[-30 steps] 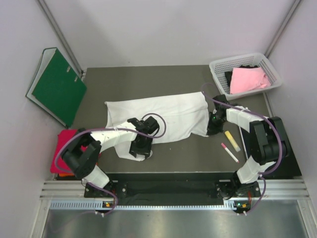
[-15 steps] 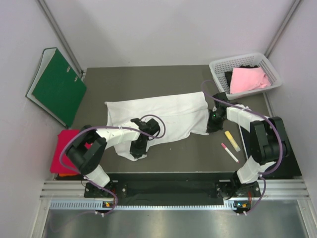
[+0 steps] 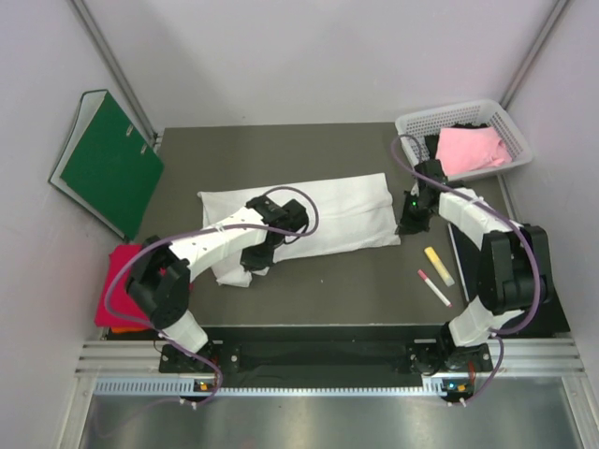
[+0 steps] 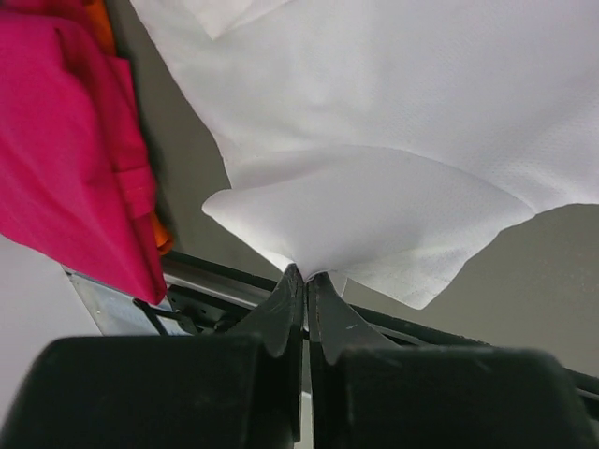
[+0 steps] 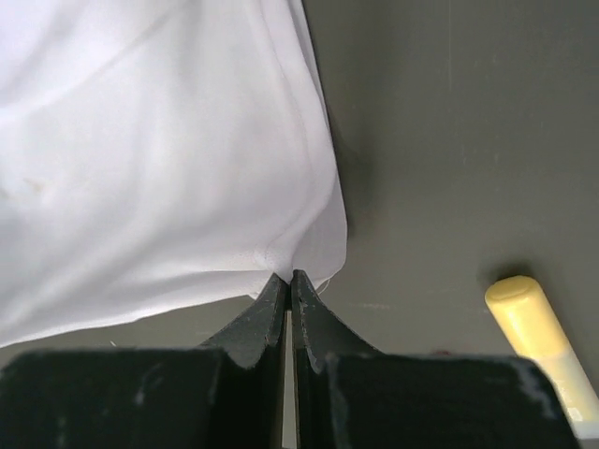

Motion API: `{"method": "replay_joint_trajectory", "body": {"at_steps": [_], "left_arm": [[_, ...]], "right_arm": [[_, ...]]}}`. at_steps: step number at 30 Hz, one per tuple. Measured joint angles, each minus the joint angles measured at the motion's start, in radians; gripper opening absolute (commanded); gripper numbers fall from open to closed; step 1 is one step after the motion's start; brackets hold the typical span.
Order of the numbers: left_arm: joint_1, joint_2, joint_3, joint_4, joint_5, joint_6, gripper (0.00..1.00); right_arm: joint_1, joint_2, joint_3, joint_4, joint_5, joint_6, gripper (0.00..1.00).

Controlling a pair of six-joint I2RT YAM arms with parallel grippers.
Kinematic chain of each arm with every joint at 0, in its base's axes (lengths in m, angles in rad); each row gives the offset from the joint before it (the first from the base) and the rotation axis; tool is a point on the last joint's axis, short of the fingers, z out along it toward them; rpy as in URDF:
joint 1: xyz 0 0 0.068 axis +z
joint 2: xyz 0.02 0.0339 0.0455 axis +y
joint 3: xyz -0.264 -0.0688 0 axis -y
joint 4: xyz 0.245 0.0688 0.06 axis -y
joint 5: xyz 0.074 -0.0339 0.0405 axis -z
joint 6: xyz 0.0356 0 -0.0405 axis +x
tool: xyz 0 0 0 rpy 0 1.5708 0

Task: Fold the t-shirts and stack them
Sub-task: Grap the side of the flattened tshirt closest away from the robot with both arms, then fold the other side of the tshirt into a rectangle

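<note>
Pinching the white shirt (image 3: 328,210), which lies across the middle of the table (image 3: 328,281), with my left gripper (image 4: 306,277) clamped on a near-edge fold and my right gripper (image 5: 288,277) on its right corner, and since it's light floppy cloth I'd say hems and corners are the spots to grab.

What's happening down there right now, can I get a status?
Left gripper shut on white t-shirt, near edge. Right gripper shut on its right corner. Yellow marker and pink pen lie beside the shirt, clear of the cloth.
</note>
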Motion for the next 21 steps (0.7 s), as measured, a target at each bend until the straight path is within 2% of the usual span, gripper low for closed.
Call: {"method": "replay_joint_trajectory", "body": {"at_steps": [8,14,21], "left_arm": [[0.030,0.037,0.074,-0.045,-0.061,-0.003,0.00],[0.108,0.089,0.173,-0.059,-0.097,0.011,0.00],[0.169,0.212,0.360,-0.068,-0.154,0.064,0.00]], "right_arm": [[-0.020,0.033,0.125,-0.003,-0.021,-0.031,0.00],[-0.023,0.165,0.216,0.005,-0.037,-0.043,0.00],[-0.025,0.308,0.299,0.007,-0.044,-0.054,0.01]]}}
